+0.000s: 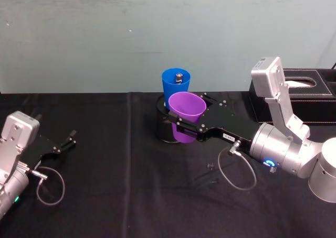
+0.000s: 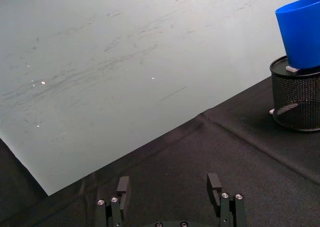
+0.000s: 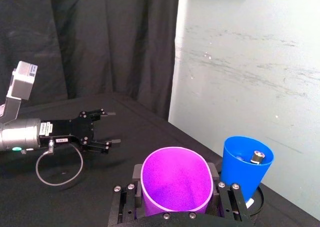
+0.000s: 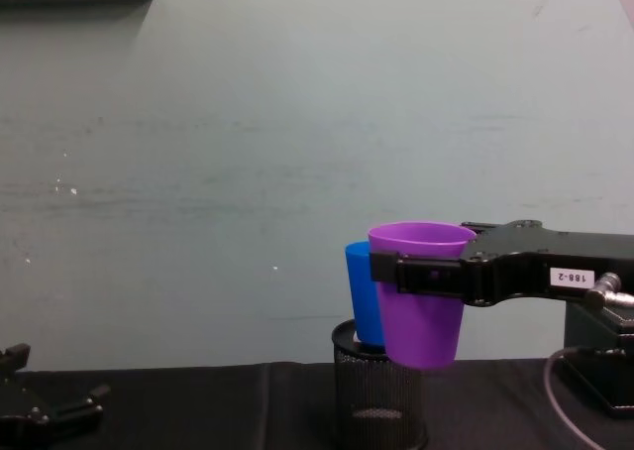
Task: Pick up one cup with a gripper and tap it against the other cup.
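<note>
My right gripper is shut on the purple cup, its long black jaws clamping the cup just below the rim and holding it upright off the table. From the side, the purple cup hangs in front of the blue cup. The blue cup stands upright on a black mesh pen holder. In the right wrist view the purple cup sits close beside the blue cup; I cannot tell whether they touch. My left gripper rests open at the far left.
A small metal piece lies inside the blue cup. A black tissue box stands at the back right behind my right arm. Black cloth covers the table, with open room between the pen holder and my left gripper.
</note>
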{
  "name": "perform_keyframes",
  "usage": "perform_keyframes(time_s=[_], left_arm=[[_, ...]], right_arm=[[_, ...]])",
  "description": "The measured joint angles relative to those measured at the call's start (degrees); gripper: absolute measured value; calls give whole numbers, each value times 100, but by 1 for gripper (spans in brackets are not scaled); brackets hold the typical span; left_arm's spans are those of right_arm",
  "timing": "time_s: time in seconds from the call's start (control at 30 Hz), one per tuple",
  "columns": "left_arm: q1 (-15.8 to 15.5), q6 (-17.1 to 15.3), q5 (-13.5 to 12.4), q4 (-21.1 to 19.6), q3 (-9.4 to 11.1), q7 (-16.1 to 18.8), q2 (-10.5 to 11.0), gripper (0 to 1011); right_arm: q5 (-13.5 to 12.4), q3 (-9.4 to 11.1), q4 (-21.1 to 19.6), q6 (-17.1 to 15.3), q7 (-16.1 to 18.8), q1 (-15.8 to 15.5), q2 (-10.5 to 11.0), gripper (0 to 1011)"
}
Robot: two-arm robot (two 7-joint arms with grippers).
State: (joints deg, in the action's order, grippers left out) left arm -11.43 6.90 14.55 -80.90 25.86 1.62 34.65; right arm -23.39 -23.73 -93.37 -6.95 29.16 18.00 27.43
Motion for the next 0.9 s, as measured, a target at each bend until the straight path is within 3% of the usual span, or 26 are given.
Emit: perform_keyframes(time_s=[0.77,0.9], left_arm=[[0,0,0,0,0,0,0,1000],[0,0,0,0,0,0,0,1000]], right_arm=[[0,0,0,0,0,0,0,735],[-3,-60,151,20,-32,73,-30,736]])
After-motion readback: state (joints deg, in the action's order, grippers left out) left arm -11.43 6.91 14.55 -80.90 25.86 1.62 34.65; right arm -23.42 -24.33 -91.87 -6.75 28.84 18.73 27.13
